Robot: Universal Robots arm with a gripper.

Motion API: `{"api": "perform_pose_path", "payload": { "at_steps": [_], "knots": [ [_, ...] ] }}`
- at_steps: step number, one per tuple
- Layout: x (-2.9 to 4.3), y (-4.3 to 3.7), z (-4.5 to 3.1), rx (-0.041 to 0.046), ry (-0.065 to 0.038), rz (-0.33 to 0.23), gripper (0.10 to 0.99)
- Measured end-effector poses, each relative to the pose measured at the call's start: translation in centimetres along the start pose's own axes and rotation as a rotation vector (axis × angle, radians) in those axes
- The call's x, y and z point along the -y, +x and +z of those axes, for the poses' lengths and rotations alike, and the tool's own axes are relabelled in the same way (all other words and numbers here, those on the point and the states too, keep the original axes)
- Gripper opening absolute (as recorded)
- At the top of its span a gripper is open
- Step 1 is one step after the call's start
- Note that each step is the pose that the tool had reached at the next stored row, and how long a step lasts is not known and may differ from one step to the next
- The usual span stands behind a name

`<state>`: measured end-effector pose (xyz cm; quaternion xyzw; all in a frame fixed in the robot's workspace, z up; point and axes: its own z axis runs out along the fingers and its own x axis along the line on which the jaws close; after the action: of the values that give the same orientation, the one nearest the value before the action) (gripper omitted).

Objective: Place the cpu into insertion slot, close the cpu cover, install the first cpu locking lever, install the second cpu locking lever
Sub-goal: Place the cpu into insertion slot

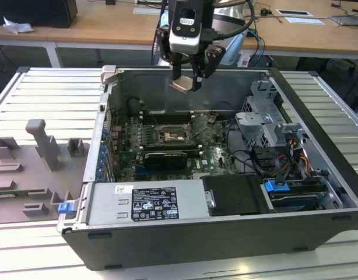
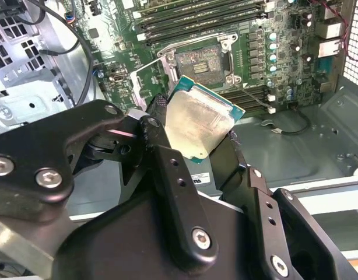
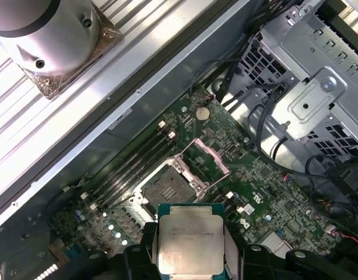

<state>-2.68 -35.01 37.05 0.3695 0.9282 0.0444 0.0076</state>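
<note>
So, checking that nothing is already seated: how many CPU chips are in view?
1. The cpu is clamped between the jaws of the gripper, above the open case; the insertion slot below is bare. Nothing suggests another one is hidden.

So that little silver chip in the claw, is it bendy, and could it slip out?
The cpu looks like a rigid plate, so it probably won't flex. Thin and small, it is likely light. The gripper pinches only its edges, and the metal top looks smooth, so it might slip if jolted.
</note>
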Motion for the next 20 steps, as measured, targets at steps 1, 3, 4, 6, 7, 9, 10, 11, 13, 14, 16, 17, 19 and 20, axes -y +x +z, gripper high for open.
{"api": "perform_pose_path", "payload": {
  "at_steps": [1, 3, 4, 6, 7, 9, 10, 11, 13, 14, 16, 17, 19, 20],
  "knots": [
    [0.00, 0.00, 0.00, 0.0003, 0.000, 0.004, 0.541],
    [0.00, 0.00, 0.02, 0.0015, 0.000, 0.017, 0.541],
    [0.00, 0.00, 0.03, 0.0018, 0.000, 0.021, 0.541],
    [0.00, 0.00, 0.04, 0.0027, -0.001, 0.031, 0.541],
    [0.00, 0.00, 0.04, 0.0031, -0.001, 0.035, 0.541],
    [0.00, 0.00, 0.06, 0.0044, -0.001, 0.050, 0.541],
    [0.00, 0.00, 0.07, 0.0048, -0.001, 0.055, 0.541],
    [0.00, 0.00, 0.07, 0.0052, -0.001, 0.059, 0.541],
    [0.00, 0.00, 0.09, 0.0065, -0.001, 0.074, 0.541],
    [0.01, 0.00, 0.10, 0.0072, -0.001, 0.082, 0.541],
    [0.01, 0.00, 0.11, 0.0080, -0.002, 0.091, 0.541],
    [0.01, 0.00, 0.11, 0.0085, -0.002, 0.096, 0.541],
    [0.01, 0.00, 0.12, 0.0094, -0.002, 0.106, 0.541],
    [0.01, 0.00, 0.12, 0.0100, -0.002, 0.113, 0.541]
  ]
}}
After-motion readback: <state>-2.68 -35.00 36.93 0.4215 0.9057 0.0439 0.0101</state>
